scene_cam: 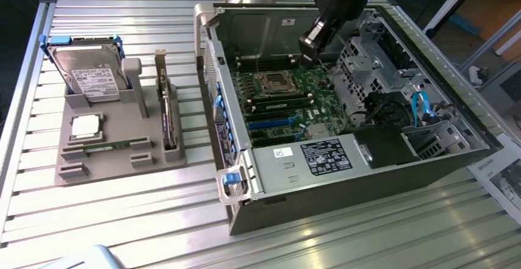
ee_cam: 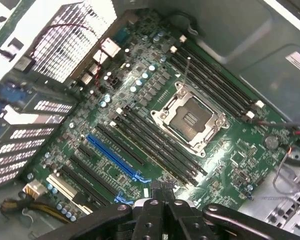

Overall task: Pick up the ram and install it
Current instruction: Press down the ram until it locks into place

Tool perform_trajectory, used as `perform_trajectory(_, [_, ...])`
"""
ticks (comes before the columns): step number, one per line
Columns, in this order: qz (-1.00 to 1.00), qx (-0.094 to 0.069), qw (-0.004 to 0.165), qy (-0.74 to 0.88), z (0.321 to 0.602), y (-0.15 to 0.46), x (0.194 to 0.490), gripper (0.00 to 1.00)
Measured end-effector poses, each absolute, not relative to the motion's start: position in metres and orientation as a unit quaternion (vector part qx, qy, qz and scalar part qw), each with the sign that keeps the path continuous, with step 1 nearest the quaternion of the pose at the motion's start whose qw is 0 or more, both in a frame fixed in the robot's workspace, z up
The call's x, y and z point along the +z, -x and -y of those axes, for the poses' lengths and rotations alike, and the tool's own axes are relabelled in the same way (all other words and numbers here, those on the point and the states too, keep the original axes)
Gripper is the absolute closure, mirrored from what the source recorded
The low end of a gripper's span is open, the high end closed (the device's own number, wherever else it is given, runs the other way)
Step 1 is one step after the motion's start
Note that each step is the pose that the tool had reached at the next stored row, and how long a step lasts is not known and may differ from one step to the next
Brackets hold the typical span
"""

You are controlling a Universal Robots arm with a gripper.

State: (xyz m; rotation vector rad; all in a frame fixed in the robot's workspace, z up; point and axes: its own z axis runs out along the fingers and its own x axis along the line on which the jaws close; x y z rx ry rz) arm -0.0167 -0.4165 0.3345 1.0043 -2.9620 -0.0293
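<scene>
We see an open computer case (scene_cam: 382,177) lying on a slatted metal table (scene_cam: 122,220), its green motherboard (scene_cam: 285,98) exposed. The black robot arm reaches down into the case, and its gripper (scene_cam: 310,48) hangs above the board near the empty processor socket (scene_cam: 271,83). In the wrist view the gripper (ee_cam: 162,197) has its fingers drawn together, and we cannot make out anything held between them.

At the exterior view's left stands a grey parts holder (scene_cam: 114,153). It carries one hard drive (scene_cam: 91,74) with a white label whose print is too small to read, one square silver processor chip (scene_cam: 85,127), one expansion card (scene_cam: 168,113) standing on edge, and one ram stick (scene_cam: 110,146), a thin green strip lying in a slot at the holder's near end.

Inside the case we count one black label (scene_cam: 326,157) and two small white stickers (scene_cam: 282,153); none can be read. In the wrist view long black memory slots (ee_cam: 160,150) run on both sides of the socket, with one blue slot (ee_cam: 115,159) beside them.
</scene>
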Motion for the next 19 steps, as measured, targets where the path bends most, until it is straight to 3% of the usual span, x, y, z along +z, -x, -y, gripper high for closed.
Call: perform_trajectory(19, [0.996, -0.010, 0.004, -0.086, 0.4165, 0.0167, 0.3332, 0.90])
